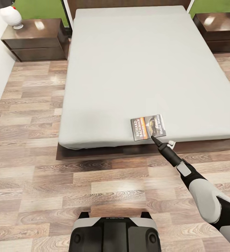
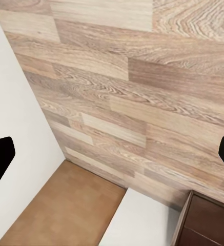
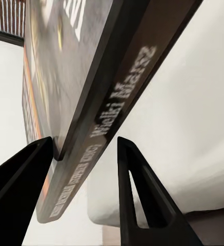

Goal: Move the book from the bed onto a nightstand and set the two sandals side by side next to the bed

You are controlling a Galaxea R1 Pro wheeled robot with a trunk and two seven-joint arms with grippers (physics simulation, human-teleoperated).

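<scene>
The book (image 1: 148, 127), a thin dark paperback with an orange band and white lettering, lies on the bed (image 1: 136, 70) near its foot edge. My right gripper (image 1: 156, 140) reaches in from the floor side to the book's near edge. In the right wrist view its two black fingers (image 3: 127, 174) stand open on either side of the book's (image 3: 91, 87) edge, with a gap on one side. In the left wrist view my left gripper (image 2: 112, 154) is wide open over the wood floor, holding nothing. The sandals are out of view.
A dark nightstand (image 1: 36, 38) with a white lamp (image 1: 11, 15) stands left of the headboard, and another nightstand (image 1: 218, 29) stands to its right. Wood-plank floor (image 1: 34, 175) surrounds the bed's dark platform frame (image 1: 94, 151). My base (image 1: 115, 231) sits at the bottom.
</scene>
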